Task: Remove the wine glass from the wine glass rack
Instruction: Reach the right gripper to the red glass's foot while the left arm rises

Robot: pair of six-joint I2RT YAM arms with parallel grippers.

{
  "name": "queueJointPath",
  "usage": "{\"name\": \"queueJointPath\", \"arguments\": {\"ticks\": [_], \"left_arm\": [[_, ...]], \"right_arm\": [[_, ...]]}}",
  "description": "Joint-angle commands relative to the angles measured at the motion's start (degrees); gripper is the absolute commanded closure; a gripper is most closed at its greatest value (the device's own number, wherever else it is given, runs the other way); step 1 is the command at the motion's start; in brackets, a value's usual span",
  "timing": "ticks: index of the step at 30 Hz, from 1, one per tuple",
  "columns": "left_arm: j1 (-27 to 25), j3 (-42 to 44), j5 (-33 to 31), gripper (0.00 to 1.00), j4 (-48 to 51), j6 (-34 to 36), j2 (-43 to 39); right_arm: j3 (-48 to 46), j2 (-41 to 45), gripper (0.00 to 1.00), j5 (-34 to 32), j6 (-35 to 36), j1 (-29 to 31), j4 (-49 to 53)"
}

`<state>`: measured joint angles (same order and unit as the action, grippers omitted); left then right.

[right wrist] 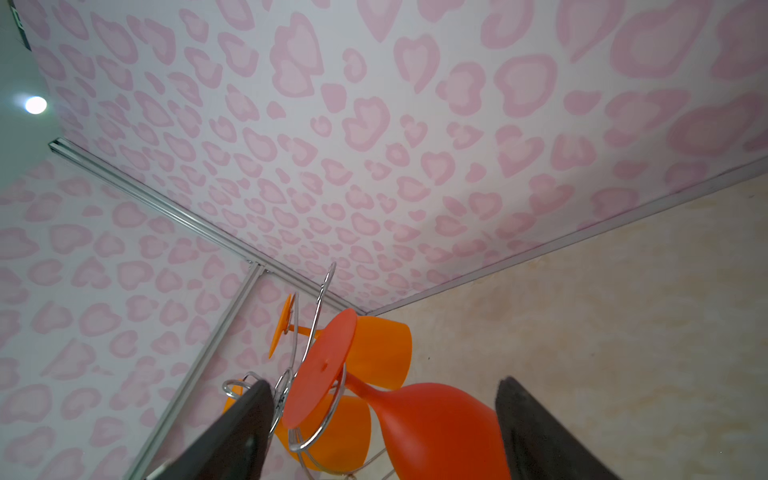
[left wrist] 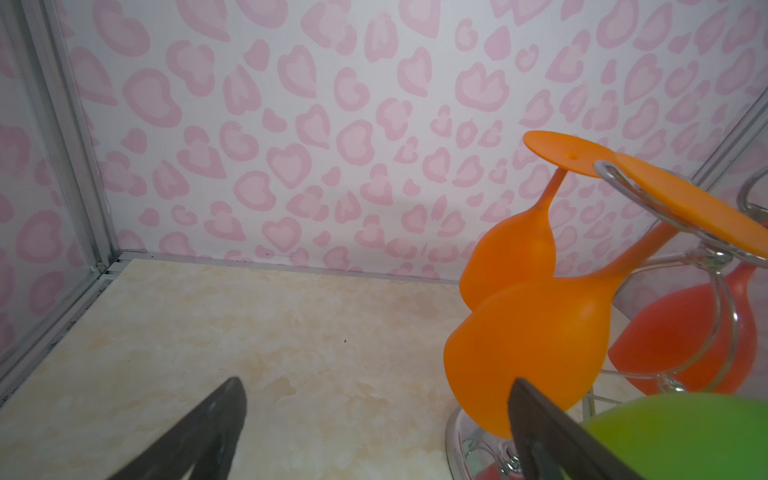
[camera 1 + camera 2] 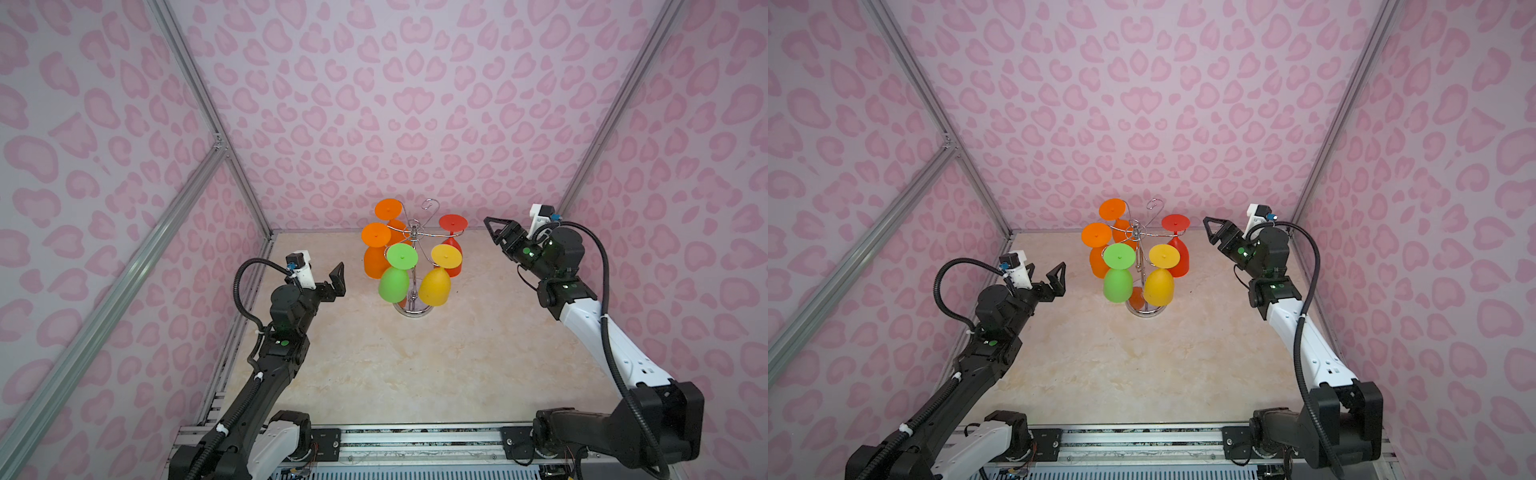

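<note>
Red wine glass [image 1: 436, 428] hangs bowl-down from the wine glass rack [image 3: 410, 311], stem upright, near and straight ahead of my right fingers [image 1: 232, 432], spread wide and empty. My left fingers [image 2: 199, 436], spread wider and empty, face the orange glasses [image 2: 532, 345], farther from the red one.

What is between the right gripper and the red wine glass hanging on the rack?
Nothing visible. In both top views only open air lies between the right gripper and the red wine glass, which hangs on the side of the wine glass rack nearest that gripper. Its jaws stand open and are not touching the glass.
</note>
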<state>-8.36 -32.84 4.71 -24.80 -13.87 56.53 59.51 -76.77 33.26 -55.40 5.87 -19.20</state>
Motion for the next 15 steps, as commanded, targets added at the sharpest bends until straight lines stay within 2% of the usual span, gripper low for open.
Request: {"name": "queueJointPath", "arguments": {"ticks": [1, 3, 7, 15], "left_arm": [[-0.1, -1.0, 1.3, 0.00, 0.7, -0.1, 0.5], [-0.1, -1.2, 1.3, 0.00, 1.0, 0.1, 0.9], [-0.1, -1.4, 1.6, 0.01, 1.1, 0.4, 1.2], [-0.2, -1.7, 1.4, 0.01, 1.7, 0.8, 1.3]], "right_arm": [[-0.6, -3.9, 0.18, 9.0, -15.2, 0.4, -16.7], [0.3, -5.3, 0.19, 9.6, -16.2, 1.0, -17.8], [3.3, -6.2, 0.20, 8.5, -12.5, 2.5, -12.7], [5.3, -8.2, 0.29, 7.5, -10.5, 4.2, -9.7]]}}
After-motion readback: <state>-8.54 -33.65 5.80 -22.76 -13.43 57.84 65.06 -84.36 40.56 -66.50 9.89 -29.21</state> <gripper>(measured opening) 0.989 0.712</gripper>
